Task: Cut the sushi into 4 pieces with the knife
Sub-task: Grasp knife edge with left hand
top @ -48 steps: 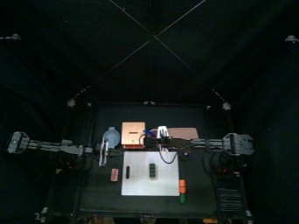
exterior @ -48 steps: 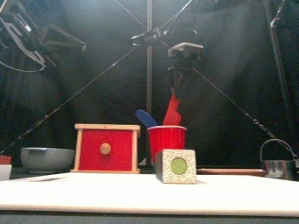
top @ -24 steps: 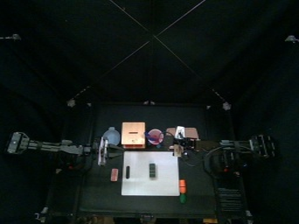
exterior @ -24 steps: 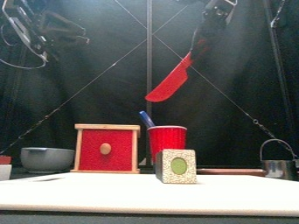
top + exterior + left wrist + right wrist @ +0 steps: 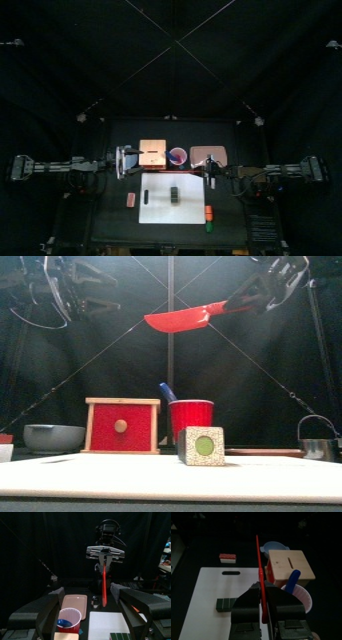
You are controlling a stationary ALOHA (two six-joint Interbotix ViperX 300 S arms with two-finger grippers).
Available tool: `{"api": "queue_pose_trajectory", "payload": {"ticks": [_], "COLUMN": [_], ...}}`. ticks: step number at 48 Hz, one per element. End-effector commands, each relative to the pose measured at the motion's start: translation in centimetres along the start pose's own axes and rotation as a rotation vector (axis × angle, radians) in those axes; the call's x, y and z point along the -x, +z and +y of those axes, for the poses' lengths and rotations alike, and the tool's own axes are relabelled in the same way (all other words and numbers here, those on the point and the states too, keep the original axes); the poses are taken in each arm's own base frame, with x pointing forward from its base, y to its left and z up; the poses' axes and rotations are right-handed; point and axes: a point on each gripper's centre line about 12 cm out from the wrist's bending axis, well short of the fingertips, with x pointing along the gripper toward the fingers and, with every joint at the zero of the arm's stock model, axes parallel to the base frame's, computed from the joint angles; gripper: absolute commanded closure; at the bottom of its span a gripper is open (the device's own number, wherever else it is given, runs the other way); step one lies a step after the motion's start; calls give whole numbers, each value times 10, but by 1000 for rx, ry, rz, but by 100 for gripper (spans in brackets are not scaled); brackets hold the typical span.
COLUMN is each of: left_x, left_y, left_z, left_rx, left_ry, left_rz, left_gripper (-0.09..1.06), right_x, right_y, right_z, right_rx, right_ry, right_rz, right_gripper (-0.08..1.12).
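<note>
The sushi roll (image 5: 174,197) lies on the white cutting board (image 5: 190,206), about at the board's middle, as one long bar of dark green blocks. In the front view its near end is a square face, pale and speckled, with a green oval in the centre. The board is flat, smooth and rectangular, and it lies at the front part of the table.

High above the table, the red knife (image 5: 187,318) is in the air, almost level, with its rounded plastic blade pointing to the left side. The right gripper (image 5: 263,594) is clamped on its handle end; in the right wrist view the blade shows only as a thin red edge between the two jaws. The left gripper (image 5: 87,589) hangs at the left, also high, with its jaws wide apart and nothing between them.

Behind the board stands the red cup (image 5: 191,416), round and ribbed, with the blue knife (image 5: 166,390) leaning inside it. Just left of the cup is the pale wooden box (image 5: 122,426) with a red drawer front and a small knob. Further left is the blue-grey bowl (image 5: 54,437). Right of the cup lies the flat pink tray (image 5: 210,154), and at the far right the round metal cutter (image 5: 315,444) with its wire handle.
</note>
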Motion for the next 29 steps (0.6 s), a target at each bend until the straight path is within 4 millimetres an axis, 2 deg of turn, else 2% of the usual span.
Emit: {"api": "queue_pose_trajectory", "payload": {"ticks": [1,8,14,22,29], "left_x": [-15,-34,-46,-52,-55], "left_y": [-4,-22,-34,-45,-46], "left_z": [-2,-19,-21,-30,-29], "left_rx": [22,12,10,-14,-6], "left_ry": [0,-56,-59,-100,-93], "left_rz": [15,76,113,128,115], "left_gripper": [-6,-6,-6,-6,-6], "right_x": [-1,-3,-3,-3,-3], "right_y": [3,-2,-3,-5,-5], "right_z": [-1,-3,-2,-1,-1], "right_rx": [-13,-21,-20,-26,-31], "right_ry": [15,12,17,18,18], "right_rz": [-73,-70,-69,-62,-65], "right_gripper": [89,89,89,89,89]}}
